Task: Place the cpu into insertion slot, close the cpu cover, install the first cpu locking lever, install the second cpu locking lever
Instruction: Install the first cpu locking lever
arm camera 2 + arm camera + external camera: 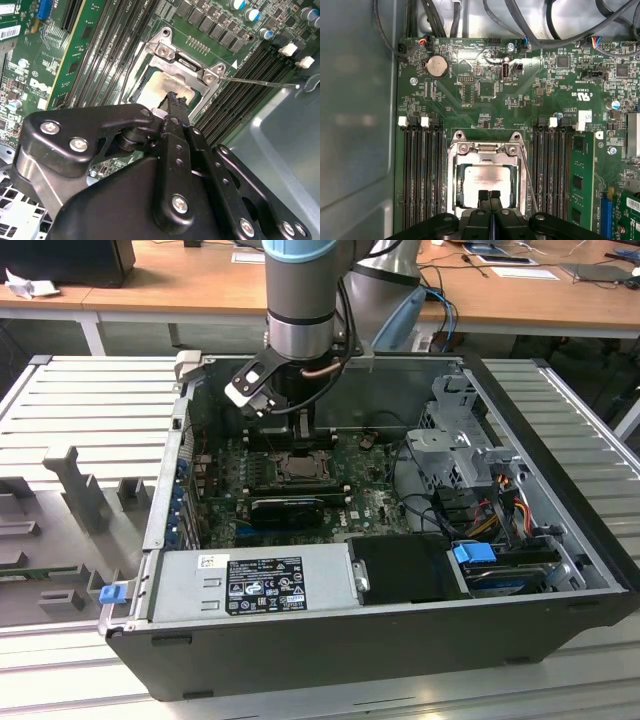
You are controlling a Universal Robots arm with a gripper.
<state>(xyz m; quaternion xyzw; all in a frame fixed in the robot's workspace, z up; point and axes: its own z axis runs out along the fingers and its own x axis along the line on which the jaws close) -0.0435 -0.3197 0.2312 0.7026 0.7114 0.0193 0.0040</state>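
The cpu (pixel 487 181) lies with its dull silver top up inside the insertion slot (pixel 453 172) on the green motherboard. The cpu cover (pixel 485 148) lies flat over it, its window framing the chip. My gripper (pixel 490 196) is shut, black fingertips pressed together with nothing between them, just above the chip's near edge. In the second wrist view the gripper (pixel 175 100) hovers over the cpu (pixel 157 86) and cover (pixel 186 61). A thin wire locking lever (pixel 260 82) sticks out sideways from the socket; a second lever (pixel 528 175) runs beside the cover. In the exterior view the gripper (pixel 302 432) hangs over the slot (pixel 300 468).
Memory slots (pixel 420 170) flank the socket on both sides. A black heatsink block (pixel 288 508), the power supply (pixel 255 582) and a drive cage with cables (pixel 470 455) crowd the open case. A grey case wall (pixel 355 110) stands close beside the board.
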